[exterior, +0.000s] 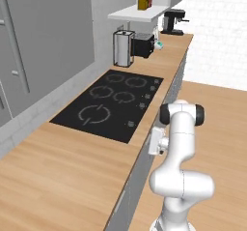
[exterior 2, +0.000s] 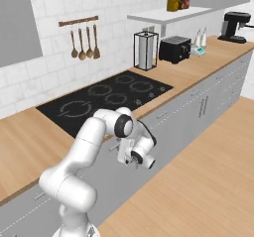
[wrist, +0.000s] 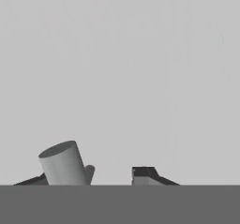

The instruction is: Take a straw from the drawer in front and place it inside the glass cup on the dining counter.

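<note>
The arm reaches down in front of the grey cabinet below the wooden worktop. My gripper [exterior 2: 130,157] points at the flat front of the closed drawer [exterior 2: 101,174], just under the worktop edge. In the hand view that pale grey front [wrist: 122,68] is very close. The grey cylindrical end of the drawer handle [wrist: 62,164] stands between the fingers of the gripper [wrist: 112,175], close to the left one. A gap shows between the handle and the right fingertip [wrist: 143,173]. The straw, the glass cup and the dining counter are out of view.
A black stovetop [exterior 2: 106,98] is set into the worktop [exterior: 58,177] above the drawer. Farther along stand a paper-towel holder [exterior 2: 145,51], a toaster [exterior 2: 173,48] and a coffee machine [exterior 2: 233,27]. More grey drawers with bar handles [exterior 2: 203,106] run to the right. The wooden floor [exterior 2: 198,191] lies behind the arm.
</note>
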Robot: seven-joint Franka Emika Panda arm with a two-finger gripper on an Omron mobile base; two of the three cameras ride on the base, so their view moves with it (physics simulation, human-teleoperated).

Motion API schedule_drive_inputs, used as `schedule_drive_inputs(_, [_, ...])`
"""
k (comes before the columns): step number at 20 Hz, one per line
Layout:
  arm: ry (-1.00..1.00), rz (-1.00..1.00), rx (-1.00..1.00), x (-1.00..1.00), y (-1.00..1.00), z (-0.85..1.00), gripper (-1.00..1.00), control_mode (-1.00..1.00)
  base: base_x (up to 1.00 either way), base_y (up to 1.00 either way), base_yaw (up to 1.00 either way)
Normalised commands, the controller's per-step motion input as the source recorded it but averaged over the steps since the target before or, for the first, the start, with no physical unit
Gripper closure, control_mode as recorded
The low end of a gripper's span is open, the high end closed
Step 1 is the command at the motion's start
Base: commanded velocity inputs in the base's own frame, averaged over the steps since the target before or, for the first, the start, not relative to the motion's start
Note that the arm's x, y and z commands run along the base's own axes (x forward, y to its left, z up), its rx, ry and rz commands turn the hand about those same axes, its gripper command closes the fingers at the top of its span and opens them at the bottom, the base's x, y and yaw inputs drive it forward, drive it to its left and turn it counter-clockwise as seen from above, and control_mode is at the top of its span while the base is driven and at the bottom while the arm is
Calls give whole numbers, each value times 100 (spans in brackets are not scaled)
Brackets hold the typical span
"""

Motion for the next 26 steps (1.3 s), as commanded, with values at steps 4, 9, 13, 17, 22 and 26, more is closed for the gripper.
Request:
schedule_drive_inputs(4, [0,0,4,-4,-29,0,100,-100,0,0,0])
schedule_drive_inputs(9, [0,0,12,-15,-80,0,100,-100,0,0,0])
schedule_drive_inputs(13, [0,0,17,-28,-100,0,100,-100,0,0,0])
schedule_drive_inputs(17, [0,0,15,-36,-98,0,100,-100,0,0,0])
schedule_drive_inputs(22, [3,0,14,-37,-94,0,100,-100,0,0,0])
schedule_drive_inputs(26, [5,0,13,-36,-93,0,100,-100,0,0,0])
